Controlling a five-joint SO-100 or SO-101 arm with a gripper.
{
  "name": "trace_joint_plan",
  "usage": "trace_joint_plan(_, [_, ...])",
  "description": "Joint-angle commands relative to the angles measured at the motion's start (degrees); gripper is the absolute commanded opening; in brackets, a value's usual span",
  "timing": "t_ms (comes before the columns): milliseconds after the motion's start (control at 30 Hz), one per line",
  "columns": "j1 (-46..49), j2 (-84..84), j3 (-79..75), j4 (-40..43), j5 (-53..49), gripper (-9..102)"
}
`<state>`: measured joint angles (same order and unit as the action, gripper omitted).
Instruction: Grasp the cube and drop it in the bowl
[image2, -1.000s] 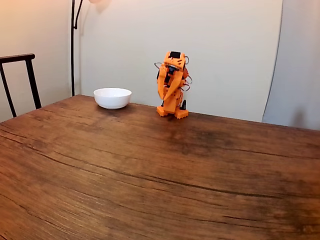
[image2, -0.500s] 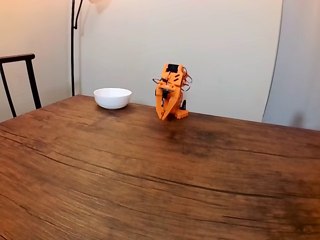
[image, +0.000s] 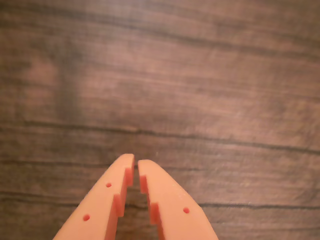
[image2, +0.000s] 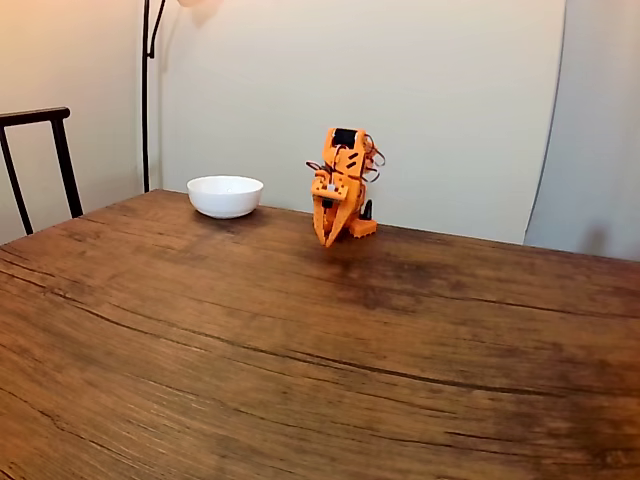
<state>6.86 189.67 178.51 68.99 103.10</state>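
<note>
**Orange gripper pointed at bare wood**

Wooden bench (image2: 300, 340) under me. My gripper (image: 135, 165) is nearly closed, just a thin slit between the tips, holding nothing. White bowl (image2: 225, 196) sits left of me in the fixed view; can't see into it.

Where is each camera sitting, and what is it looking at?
Wrist view: rides on the arm, looking down at the wooden table; the orange tool pokes in from the bottom, nearly closed.
Fixed view: sits low at the table's near end, facing the wall; shows the whole orange arm and the white bowl.
Both share the tool and table.
</note>
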Motion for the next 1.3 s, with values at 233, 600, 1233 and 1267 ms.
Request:
trace_joint_plan(233, [-0.26, 0.26, -0.18, 9.14, 0.26, 0])
trace_joint_plan(600, [0.09, 0.26, -0.18, 9.14, 0.53, 0])
trace_joint_plan(1233, [0.09, 0.26, -0.18, 9.14, 0.53, 0])
trace_joint_plan(1267, [0.09, 0.26, -0.18, 9.14, 0.53, 0])
